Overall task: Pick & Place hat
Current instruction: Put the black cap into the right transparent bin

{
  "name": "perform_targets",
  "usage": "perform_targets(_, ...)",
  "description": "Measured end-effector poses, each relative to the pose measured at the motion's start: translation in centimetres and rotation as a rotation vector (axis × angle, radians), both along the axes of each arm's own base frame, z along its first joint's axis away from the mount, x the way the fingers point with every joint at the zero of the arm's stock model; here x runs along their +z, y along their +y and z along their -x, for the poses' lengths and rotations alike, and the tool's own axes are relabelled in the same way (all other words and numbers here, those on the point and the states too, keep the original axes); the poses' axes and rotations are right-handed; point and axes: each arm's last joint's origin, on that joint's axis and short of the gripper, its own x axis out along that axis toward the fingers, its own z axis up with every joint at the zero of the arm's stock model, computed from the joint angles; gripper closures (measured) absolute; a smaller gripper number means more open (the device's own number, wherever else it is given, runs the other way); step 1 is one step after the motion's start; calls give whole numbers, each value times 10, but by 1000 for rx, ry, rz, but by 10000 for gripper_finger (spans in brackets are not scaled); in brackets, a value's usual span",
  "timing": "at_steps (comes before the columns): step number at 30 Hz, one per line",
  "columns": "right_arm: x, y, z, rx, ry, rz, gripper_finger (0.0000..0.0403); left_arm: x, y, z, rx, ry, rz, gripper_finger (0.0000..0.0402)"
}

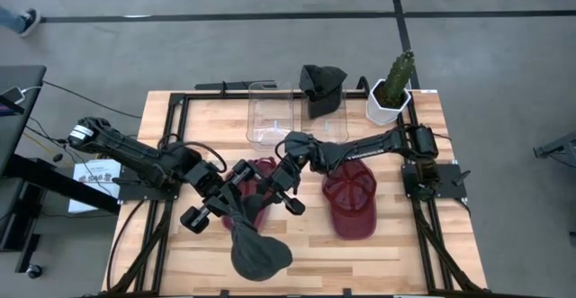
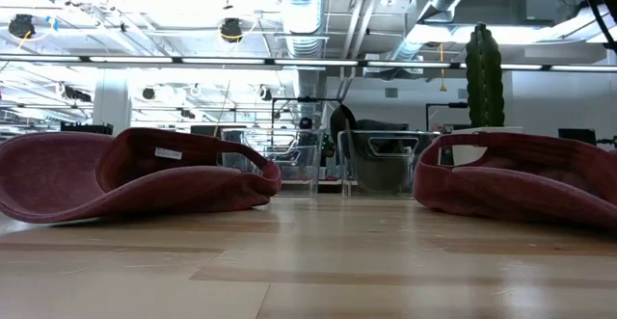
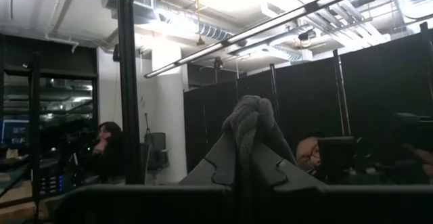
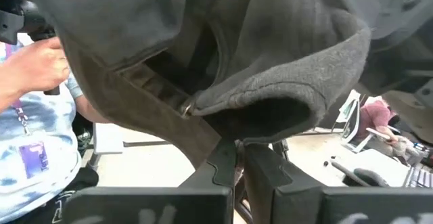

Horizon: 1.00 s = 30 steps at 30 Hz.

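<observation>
Held between both grippers above mid-table: the grey cap (image 1: 256, 248), slung low and toward the near edge, brim end hanging beyond the left gripper (image 1: 227, 201). Left gripper clenched on a bunched fold of grey fabric, seen standing up between its fingers (image 3: 233, 160) in the left wrist view. Right gripper (image 1: 286, 190) pinched tight on the cap's back edge, near the strap buckle, with the cloth draped over and ahead of its fingers (image 4: 223, 166). Long axis of the cap running from the right gripper's pinch, past the left gripper, out to the dangling crown and brim nearest the table's front edge. Bulk of the cap thus hanging below and outward from the left gripper, only a short stretch spanning across to the right gripper. Just beneath both grippers, one maroon cap (image 1: 256, 190) lying on the table (image 1: 414, 262); just beside the right arm, a second maroon cap (image 1: 351, 203); beyond the right gripper, toward the far edge, a clear plastic bin (image 1: 270, 113) and a second clear bin holding another cap (image 1: 322, 86), a potted cactus (image 1: 393, 86) further off. Judged next: carrying away from the front edge toward a bin, right gripper nearer those bins, left gripper letting go and the right taking the weight, so risk of the loose crown dragging across the maroon cap below.
</observation>
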Motion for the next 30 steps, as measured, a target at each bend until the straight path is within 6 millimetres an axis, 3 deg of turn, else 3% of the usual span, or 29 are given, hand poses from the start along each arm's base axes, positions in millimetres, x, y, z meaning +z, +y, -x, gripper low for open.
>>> perform_targets(6, 0, 0, 0, 1, 5, 0, 400, -1, 0, -1, 15, -6, -27, 383)
perform_targets(14, -2, -5, -1, -6, 25, 3, 402, -2, 0, 0, -8, 40, 0, 302)
perform_targets(21, -12, -35, -3, -72, 119, 21, 402, 11, 8, 16, -29, 81, 38, 254)
perform_targets(30, -31, -76, -4, -301, 361, -4, 402, 23, 22, 47, 112, 164, 8, 257)
